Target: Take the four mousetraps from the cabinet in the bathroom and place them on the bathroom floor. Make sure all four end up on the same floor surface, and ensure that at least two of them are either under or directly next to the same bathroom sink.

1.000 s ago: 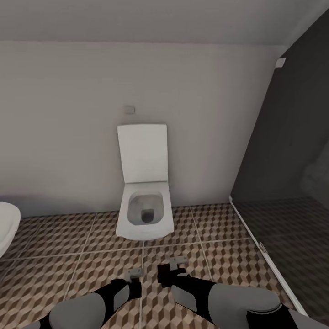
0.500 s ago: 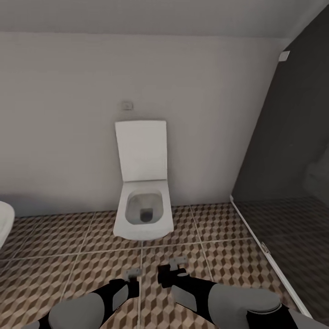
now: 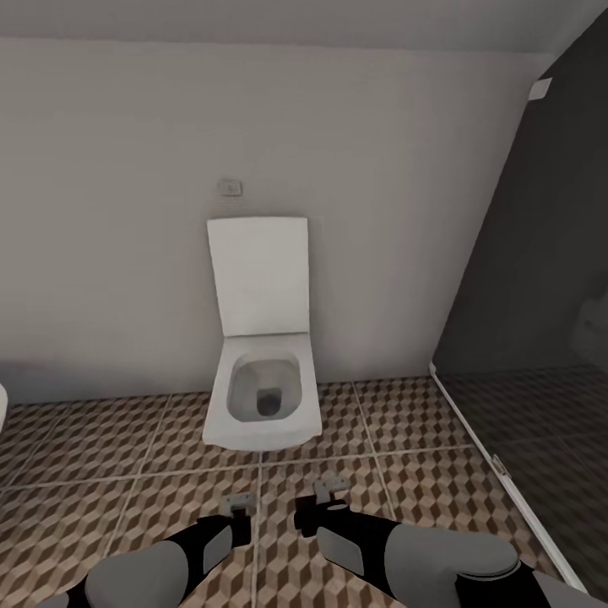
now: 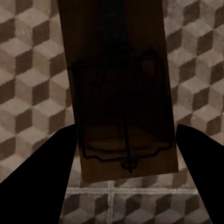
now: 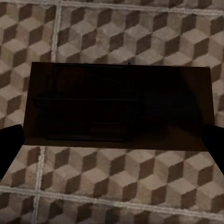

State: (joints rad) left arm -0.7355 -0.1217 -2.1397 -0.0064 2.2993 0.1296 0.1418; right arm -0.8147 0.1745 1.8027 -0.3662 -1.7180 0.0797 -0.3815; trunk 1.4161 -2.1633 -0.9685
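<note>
Each gripper grasps 1 mousetrap above the bathroom floor (image 3: pixel 127 473): the left gripper (image 3: pixel 239 504) holds the left mousetrap (image 4: pixel 119 93), the right gripper (image 3: pixel 330 491) the right mousetrap (image 5: pixel 119 105). Ahead stands a white toilet (image 3: pixel 262 397), lid raised; a dark shower screen (image 3: pixel 532 279) flanks the right.

Bathroom: toilet (image 3: pixel 263 384), tiled floor (image 3: pixel 127 481), shower screen (image 3: pixel 540 279).

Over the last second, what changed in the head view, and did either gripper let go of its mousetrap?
The camera turned: the whole picture shifted, the white tub edge at left slid almost out of frame and slightly less of the dark shower wall shows. The toilet only shifted with the view. Left gripper and right gripper stayed low over the bathroom floor, each apparently holding a mousetrap.
</note>
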